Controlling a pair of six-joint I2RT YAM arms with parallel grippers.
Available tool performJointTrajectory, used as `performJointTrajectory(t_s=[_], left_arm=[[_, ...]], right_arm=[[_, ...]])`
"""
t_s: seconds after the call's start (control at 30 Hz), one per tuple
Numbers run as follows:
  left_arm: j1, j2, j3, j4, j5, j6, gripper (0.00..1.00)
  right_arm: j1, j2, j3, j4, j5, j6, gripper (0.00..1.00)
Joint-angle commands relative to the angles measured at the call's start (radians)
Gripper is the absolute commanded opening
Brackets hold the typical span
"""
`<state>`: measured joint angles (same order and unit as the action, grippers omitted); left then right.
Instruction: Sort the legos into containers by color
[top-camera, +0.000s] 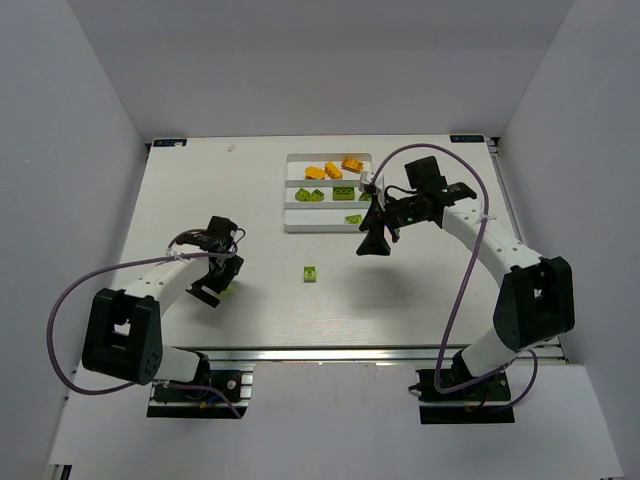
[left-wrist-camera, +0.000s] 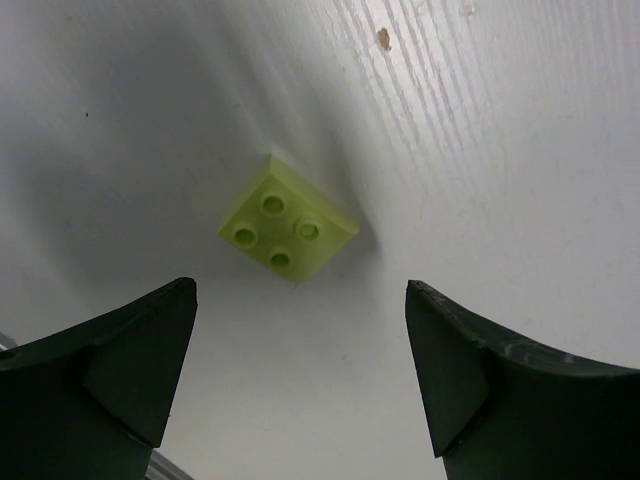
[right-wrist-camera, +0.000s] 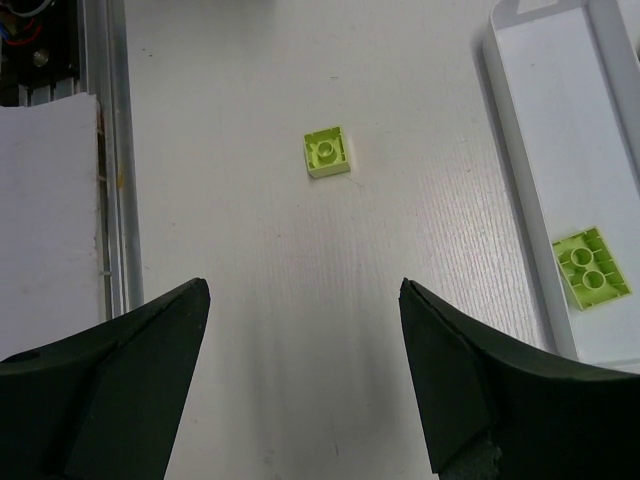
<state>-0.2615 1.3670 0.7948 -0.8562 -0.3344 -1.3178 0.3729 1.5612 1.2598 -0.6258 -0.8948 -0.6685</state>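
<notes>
**Q:** What lies nearest the arm bases?

**A:** On the white table (top-camera: 200, 190), the left gripper (top-camera: 222, 278) points down. Its dark fingers are spread wide with nothing between them. Its wrist camera shows a small pale lime studded plastic brick (left-wrist-camera: 288, 228) on the table just beyond the fingertips, four studs up. From above, the gripper hides most of that brick, and only a green sliver shows.

**Q:** And farther out?

**A:** A second lime square brick (top-camera: 311, 272) lies alone mid-table, underside up. Beyond it, the right gripper (top-camera: 378, 238) hangs at the near right corner of the white rectangular three-compartment tray (top-camera: 291, 208). Its jaws are wide and empty, and it covers part of the tray's right end.

The near compartment holds one flipped lime brick (top-camera: 353, 218). The middle one holds about three green bricks (top-camera: 317, 196) — the exact count is hard to make out. The far one holds three orange bricks (top-camera: 333, 169). The right wrist view cuts the tray off at the picture's edge.
</notes>
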Motion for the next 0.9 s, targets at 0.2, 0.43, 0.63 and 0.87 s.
performJointTrajectory(t_s=[0.2,0.43,0.63,0.87], left_arm=[[0.061,0.038,0.017,0.072,0.027,-0.072,0.91],[0.1,0.083,0.001,0.112,0.07,-0.084,0.84],[0.122,0.119,0.023,0.102,0.071,-0.083,0.66],[0.14,0.119,0.021,0.109,0.084,-0.052,0.35]], right_arm=[[-0.006,-0.076,-0.042,0.04,-0.018,0.023,0.82],[-0.009,-0.098,-0.062,0.04,-0.001,0.023,0.82],[-0.011,-0.099,-0.062,0.037,0.0,0.027,0.82],[-0.009,-0.108,-0.068,0.021,0.008,0.021,0.82]])
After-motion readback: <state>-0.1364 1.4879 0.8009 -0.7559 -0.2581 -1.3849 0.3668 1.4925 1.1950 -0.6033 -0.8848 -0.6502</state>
